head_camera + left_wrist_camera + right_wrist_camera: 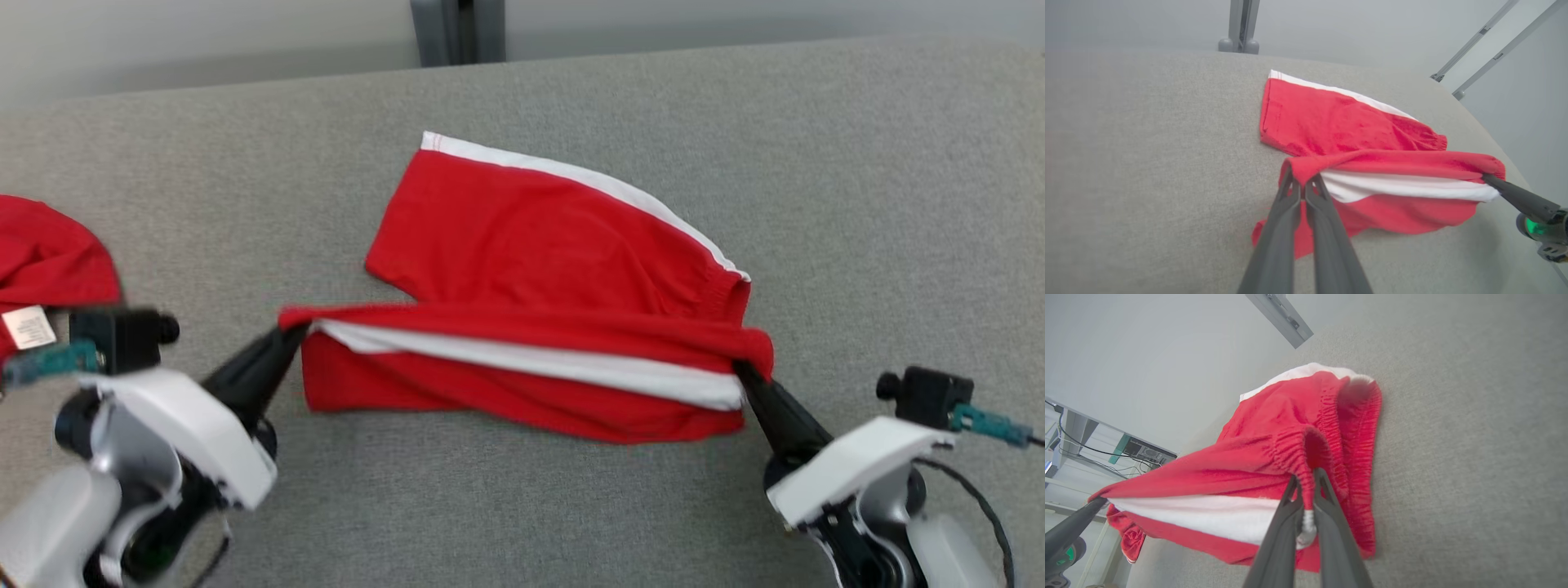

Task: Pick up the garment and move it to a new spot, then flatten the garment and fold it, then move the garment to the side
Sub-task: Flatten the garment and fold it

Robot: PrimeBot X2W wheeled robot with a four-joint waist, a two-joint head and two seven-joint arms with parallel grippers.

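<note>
- The garment point(531, 245), red shorts with white side stripes, lies at the middle of the head view on the grey padded table point(857, 163); the upper part lies flat, and the lower part is raised as a fold stretched between the two grippers
- The left gripper point(292, 333) is clamped tight on a hem corner at the left end of that fold; the right gripper point(744, 374) is pinched on the gathered waistband at the right end
- The cloth looks light, soft and limp: it sags between the holds, so I judge both ends must travel level and taut to lay a straight fold
- The elastic waistband is thick and bunched, which makes a sure hold; the thin hem corner seems likelier to slip
- Corners and edges, as held now, look like the best places to grip
- How many layers each pinch has caught cannot be told, and the raised fold covers part of the leg beneath it
- A second red cloth point(49, 253) with a white label point(28, 327) is cut off at the left edge of the head view; what it is cannot be told
</note>
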